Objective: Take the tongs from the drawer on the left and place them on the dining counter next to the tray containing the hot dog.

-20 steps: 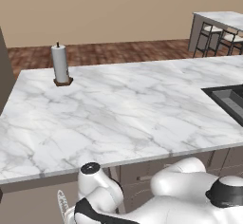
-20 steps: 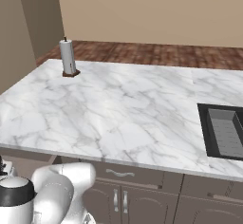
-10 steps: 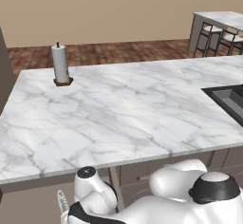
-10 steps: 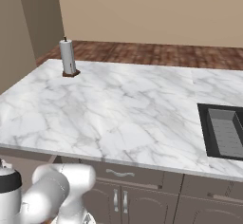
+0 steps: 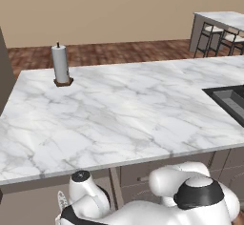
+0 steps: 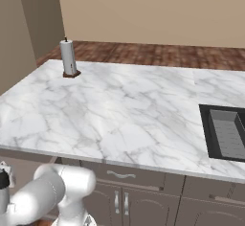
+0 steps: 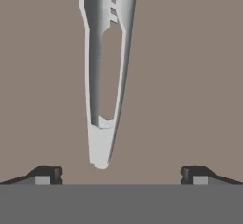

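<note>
Fingers spread wide, holding nothing. Tongs lie ahead on brown drawer floor, closed end midway between fingertips. Light, stiff, slippery metal (likely); pinch across both arms mid-length.

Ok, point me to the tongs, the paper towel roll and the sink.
tongs [image 7: 101,137], hand view, on the joined end where the two arms meet.
paper towel roll [image 5: 60,64], left base view, on the middle of the white roll.
sink [image 6: 228,135], right base view, on the dark basin floor.
</note>
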